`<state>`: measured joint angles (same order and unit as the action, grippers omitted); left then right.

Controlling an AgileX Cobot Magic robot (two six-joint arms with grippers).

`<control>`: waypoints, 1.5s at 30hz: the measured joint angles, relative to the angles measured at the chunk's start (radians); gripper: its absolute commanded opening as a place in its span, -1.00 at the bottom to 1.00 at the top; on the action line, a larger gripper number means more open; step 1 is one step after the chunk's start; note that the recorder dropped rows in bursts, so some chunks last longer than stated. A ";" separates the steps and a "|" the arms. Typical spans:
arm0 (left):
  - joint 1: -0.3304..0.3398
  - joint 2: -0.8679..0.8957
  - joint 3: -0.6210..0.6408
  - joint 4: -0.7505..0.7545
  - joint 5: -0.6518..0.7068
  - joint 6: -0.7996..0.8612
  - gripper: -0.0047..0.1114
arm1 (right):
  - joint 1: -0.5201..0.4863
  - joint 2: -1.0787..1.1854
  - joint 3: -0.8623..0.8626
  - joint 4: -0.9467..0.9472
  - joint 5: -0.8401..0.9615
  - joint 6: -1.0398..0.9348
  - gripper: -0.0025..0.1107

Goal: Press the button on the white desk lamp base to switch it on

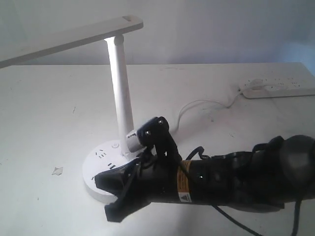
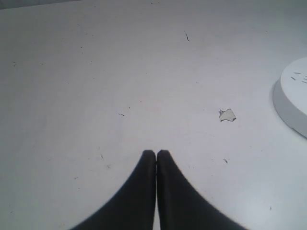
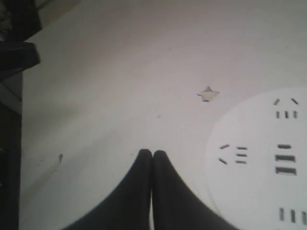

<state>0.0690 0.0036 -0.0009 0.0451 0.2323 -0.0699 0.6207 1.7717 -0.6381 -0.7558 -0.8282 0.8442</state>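
The white desk lamp stands left of centre, with its slim pole (image 1: 120, 88) rising to a long flat bar head (image 1: 69, 37). Its round white desk lamp base (image 1: 101, 162) has dark socket slots on top and a small round button (image 1: 115, 145) by the pole's foot. My right gripper (image 1: 110, 212) reaches in from the right, low over the front of the base. It is shut with its tips (image 3: 152, 153) over bare table, just off the base's rim (image 3: 259, 158). My left gripper (image 2: 156, 152) is shut and empty, away from the base (image 2: 292, 98).
A long white power strip (image 1: 280, 87) lies at the back right, with a thin white cable (image 1: 197, 105) running from it toward the lamp. A small paper scrap (image 1: 57, 171) lies left of the base. Dark equipment (image 3: 9, 96) fills one edge of the right wrist view.
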 measured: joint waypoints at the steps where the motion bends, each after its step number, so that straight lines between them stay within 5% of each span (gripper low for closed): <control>1: 0.000 0.000 0.000 0.000 0.000 0.000 -0.92 | 0.000 -0.005 0.024 0.000 -0.054 -0.048 -0.96; 10: 0.000 0.000 0.000 0.000 0.000 0.000 -0.92 | 0.000 -0.012 0.217 0.002 -0.364 -0.274 -0.96; 30: 0.000 0.000 0.000 0.000 0.000 0.000 -0.92 | 0.000 -0.195 0.615 0.185 -0.378 -0.493 -0.96; 45: 0.000 0.000 0.000 0.000 0.000 0.000 -0.92 | 0.000 -0.724 0.636 0.480 -0.314 -0.559 -0.96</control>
<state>0.0690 0.0036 -0.0009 0.0451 0.2323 -0.0699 0.6207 1.0481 -0.0023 -0.2763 -1.1422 0.2850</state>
